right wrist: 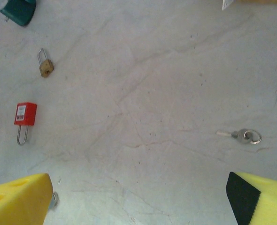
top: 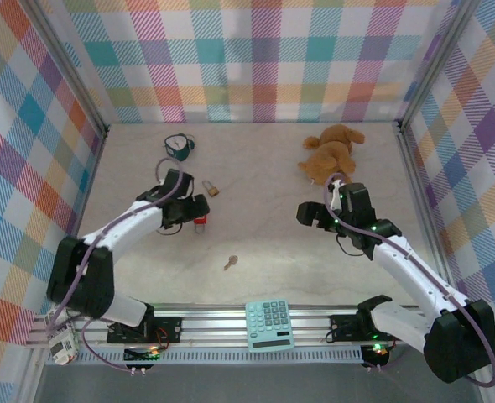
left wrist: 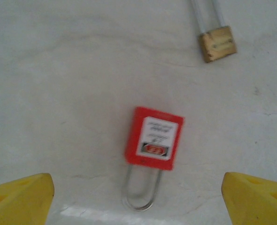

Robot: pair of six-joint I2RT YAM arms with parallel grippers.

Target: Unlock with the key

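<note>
While the left pincer [left wrist: 137, 190] is hovering wide open and empty just above the red padlock [left wrist: 154, 137], the right pincer [right wrist: 138, 194], equally spread and holding nothing, is hanging over the table [right wrist: 143, 70]. The key [right wrist: 237, 136] is lying flat near the table's middle, well apart from both the red padlock and the brass padlock [left wrist: 217, 43]. The right pincer is probably needing to settle squarely across the key's round head, leaving the thin blade projecting, while the left is clamping the lock body firmly.

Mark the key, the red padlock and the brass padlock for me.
key [right wrist: 243, 136], right wrist view, on its round head.
red padlock [left wrist: 153, 138], left wrist view, on its labelled body.
brass padlock [left wrist: 217, 43], left wrist view, on its body.
</note>
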